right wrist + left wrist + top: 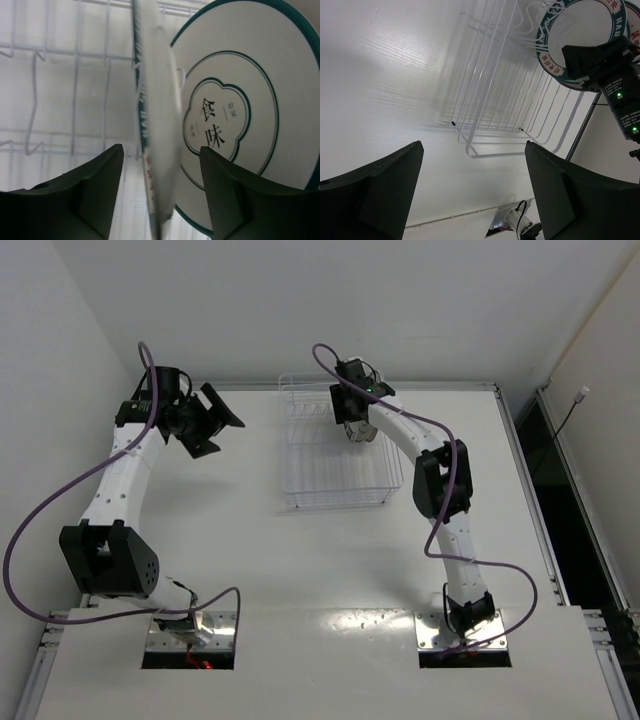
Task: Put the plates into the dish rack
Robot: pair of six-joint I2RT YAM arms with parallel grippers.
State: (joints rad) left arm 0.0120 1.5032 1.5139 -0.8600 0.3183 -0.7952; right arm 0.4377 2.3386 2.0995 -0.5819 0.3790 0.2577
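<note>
The dish rack (330,465) is a white wire basket at the back middle of the table. My right gripper (358,428) hovers at its far right end over the standing plates. In the right wrist view the plate with the dark patterned rim (157,125) stands edge-on between my right gripper's (161,192) jaws, with a gap on each side. The clover-outline plate (225,120) stands just behind it among the rack wires (75,100). The left wrist view shows the patterned rim (550,55) in the dish rack (505,100). My left gripper (215,422) is open and empty, raised left of the rack.
The white table (300,560) has walls behind and to the left. A dark gap (560,490) runs along its right edge. Two cut-outs at the near edge hold the arm bases (190,635). My right arm (440,480) slants over the rack's right side.
</note>
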